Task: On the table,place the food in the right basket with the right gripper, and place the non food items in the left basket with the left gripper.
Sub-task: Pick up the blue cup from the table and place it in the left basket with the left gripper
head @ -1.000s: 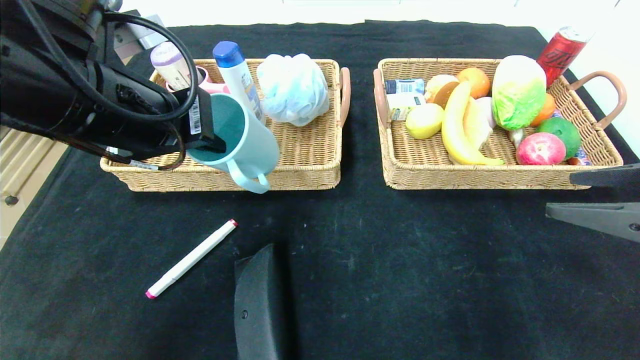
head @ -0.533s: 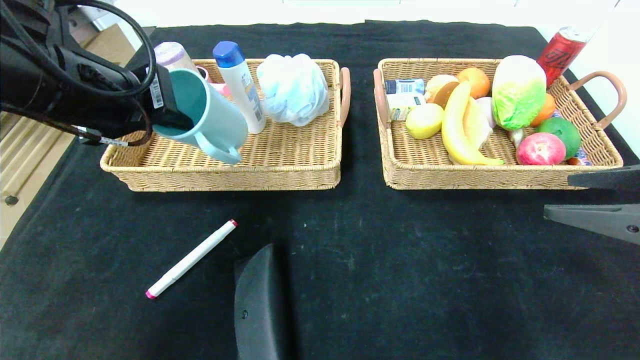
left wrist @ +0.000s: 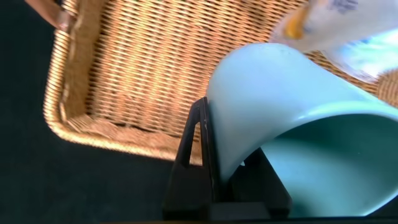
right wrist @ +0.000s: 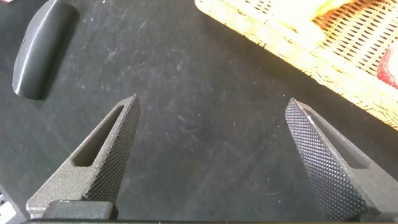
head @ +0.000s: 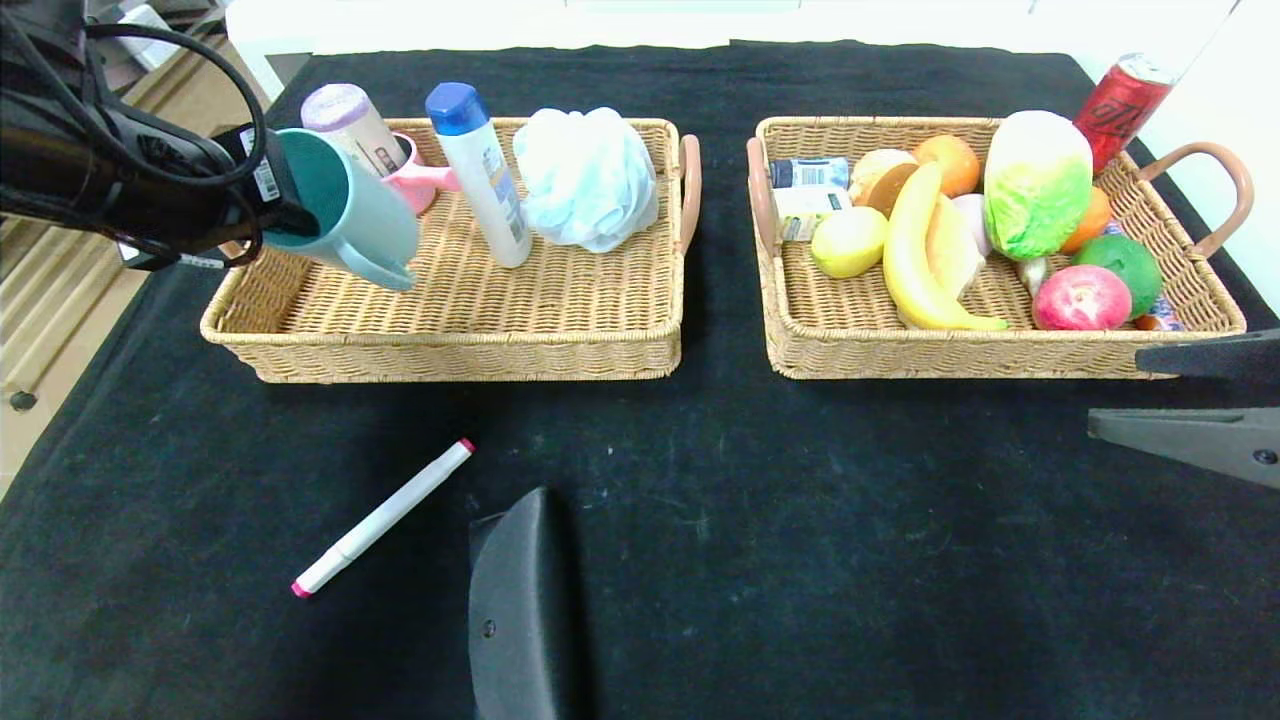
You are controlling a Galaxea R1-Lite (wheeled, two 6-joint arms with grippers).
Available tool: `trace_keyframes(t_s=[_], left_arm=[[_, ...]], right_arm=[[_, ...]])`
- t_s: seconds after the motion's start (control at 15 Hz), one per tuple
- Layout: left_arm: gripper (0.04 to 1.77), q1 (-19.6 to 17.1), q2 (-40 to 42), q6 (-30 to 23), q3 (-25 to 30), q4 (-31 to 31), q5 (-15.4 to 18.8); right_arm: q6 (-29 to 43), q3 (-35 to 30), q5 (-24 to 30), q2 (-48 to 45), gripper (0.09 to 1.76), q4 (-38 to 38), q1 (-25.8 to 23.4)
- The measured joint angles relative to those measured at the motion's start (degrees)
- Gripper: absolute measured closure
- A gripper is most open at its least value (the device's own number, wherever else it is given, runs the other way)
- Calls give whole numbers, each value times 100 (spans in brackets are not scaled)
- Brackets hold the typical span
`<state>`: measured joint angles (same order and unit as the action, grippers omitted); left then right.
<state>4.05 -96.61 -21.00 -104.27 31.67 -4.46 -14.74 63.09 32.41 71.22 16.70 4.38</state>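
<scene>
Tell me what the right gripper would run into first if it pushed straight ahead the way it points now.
Probably just the black tablecloth. The open right gripper points down at bare cloth, with the right basket off to one side and a dark curved part to the other. Depth is unclear.

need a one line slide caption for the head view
Left gripper holds the mug over the left basket; a marker lies on the table.

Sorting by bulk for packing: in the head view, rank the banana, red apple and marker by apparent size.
1. banana
2. marker, similar length but far thinner and nearer the camera, so unsure
3. red apple
</scene>
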Motion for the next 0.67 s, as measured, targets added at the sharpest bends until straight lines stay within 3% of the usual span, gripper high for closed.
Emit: trace_keyframes(t_s=[0.67], left_arm=[[163,-823,-564,288,-6,-1112,45]], right_arm=[[-4,-7,-1,17,14,0,9]])
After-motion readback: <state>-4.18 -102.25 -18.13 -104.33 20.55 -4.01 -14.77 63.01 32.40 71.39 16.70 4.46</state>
